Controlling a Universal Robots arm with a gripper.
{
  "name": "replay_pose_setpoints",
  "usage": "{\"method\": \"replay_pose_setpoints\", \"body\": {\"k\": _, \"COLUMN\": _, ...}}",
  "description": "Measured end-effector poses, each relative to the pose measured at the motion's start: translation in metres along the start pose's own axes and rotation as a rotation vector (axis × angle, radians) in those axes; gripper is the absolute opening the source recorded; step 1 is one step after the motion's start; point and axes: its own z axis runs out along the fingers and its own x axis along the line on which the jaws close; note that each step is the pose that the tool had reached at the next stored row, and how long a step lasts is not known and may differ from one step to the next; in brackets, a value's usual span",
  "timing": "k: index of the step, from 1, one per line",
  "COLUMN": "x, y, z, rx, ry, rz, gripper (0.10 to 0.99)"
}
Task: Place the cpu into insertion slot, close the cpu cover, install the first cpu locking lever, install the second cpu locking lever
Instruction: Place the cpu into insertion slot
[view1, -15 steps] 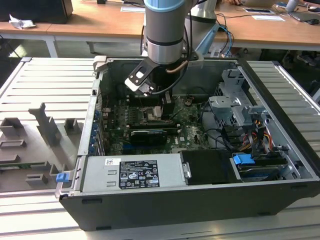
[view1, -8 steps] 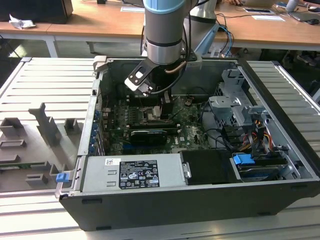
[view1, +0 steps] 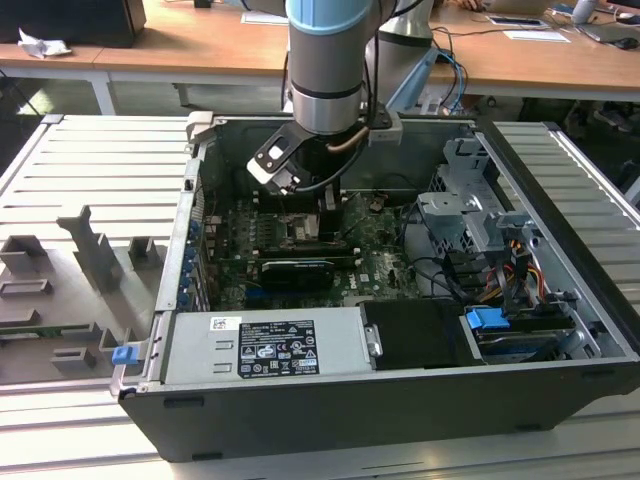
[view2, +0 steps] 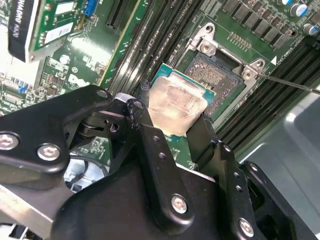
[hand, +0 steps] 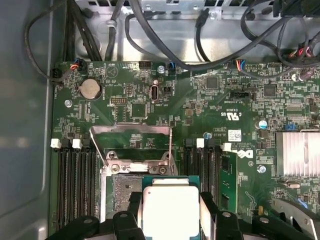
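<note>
My gripper (view2: 174, 114) is shut on the cpu (view2: 176, 102), a small square chip with a pale metal top and green edge, held by two opposite sides between the black fingers (view2: 145, 125). The chip hangs just above the motherboard, offset to one side of the insertion slot (view2: 220, 75), whose dark pin field lies bare. In the first wrist view the cpu (hand: 170, 210) overlaps the insertion slot's (hand: 122, 192) edge, and the cpu cover (hand: 132, 131) stands swung open behind it. In the exterior view the gripper (view1: 318, 215) is down inside the computer case over the board.
Long black memory slots (hand: 75, 185) flank the socket on both sides. A thin metal lever rod (view2: 292, 83) sticks out beside the socket. Black cables (hand: 165, 35) run along the case wall. The power supply (view1: 270, 345) and drive cage (view1: 480, 215) border the board.
</note>
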Motion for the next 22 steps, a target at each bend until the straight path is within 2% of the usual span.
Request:
{"method": "replay_pose_setpoints", "body": {"k": 4, "x": 0.0071, "y": -0.0011, "z": 0.0062, "rx": 0.007, "ry": 0.0004, "rz": 0.0, "gripper": 0.541}}
{"method": "replay_pose_setpoints", "body": {"k": 8, "x": 0.0097, "y": -0.0021, "z": 0.0099, "rx": 0.009, "ry": 0.0003, "rz": 0.0, "gripper": 0.541}}
{"method": "replay_pose_setpoints", "body": {"k": 11, "x": 0.0166, "y": -0.0042, "z": 0.0154, "rx": 0.01, "ry": 0.0004, "rz": 0.001, "gripper": 0.541}}
{"method": "replay_pose_setpoints", "body": {"k": 15, "x": 0.0187, "y": -0.0071, "z": 0.0183, "rx": 0.01, "ry": 0.0001, "rz": 0.006, "gripper": 0.541}}
{"method": "replay_pose_setpoints", "body": {"k": 19, "x": 0.0247, "y": -0.0075, "z": 0.0245, "rx": 0.01, "ry": 0.0004, "rz": 0.006, "gripper": 0.541}}
{"method": "replay_pose_setpoints", "body": {"k": 22, "x": 0.0254, "y": -0.0079, "z": 0.0279, "rx": 0.011, "ry": 0.0002, "rz": 0.006, "gripper": 0.541}}
